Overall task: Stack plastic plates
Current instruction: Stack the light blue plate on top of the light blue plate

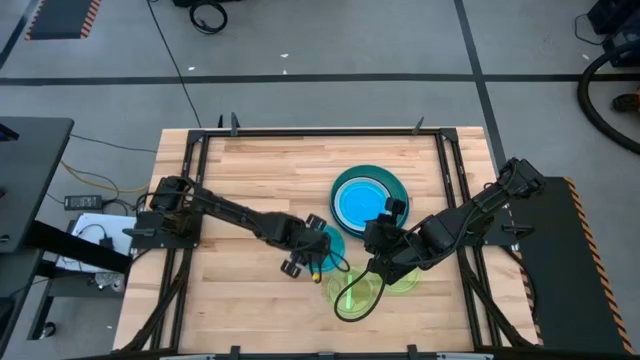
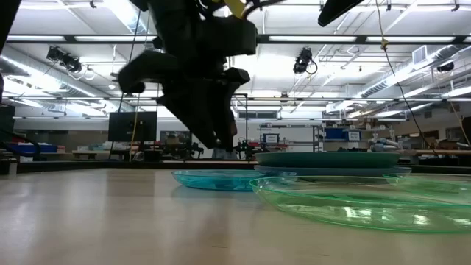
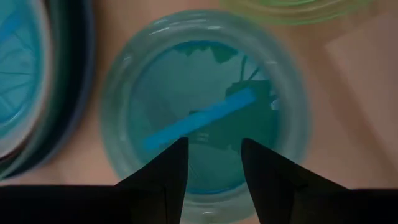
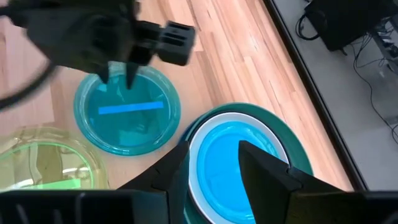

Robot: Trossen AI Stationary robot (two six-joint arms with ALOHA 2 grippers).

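A small translucent cyan plate [image 1: 330,243] [image 3: 205,93] [image 4: 127,115] lies flat on the wooden table. My left gripper [image 3: 213,152] [image 1: 308,256] [image 2: 217,132] hovers just above it, open and pointing down, with a gap to the plate in the low view. A stack [image 1: 367,197] [image 2: 327,160] sits farther back: a large teal plate [image 4: 283,140], a white plate [image 4: 196,180] and a cyan plate [image 4: 227,162] on top. My right gripper [image 4: 211,152] [image 1: 385,235] is open above the stack's near edge. Two neon-green plates [image 1: 355,292] [image 1: 403,278] lie on the table near the front.
The green plates [image 2: 353,202] [image 4: 46,165] lie close to the cyan plate and to each other near the table's front. A black frame rail [image 1: 320,131] runs around the table. Bare wood [image 1: 250,175] spreads left of the stack and behind my left arm.
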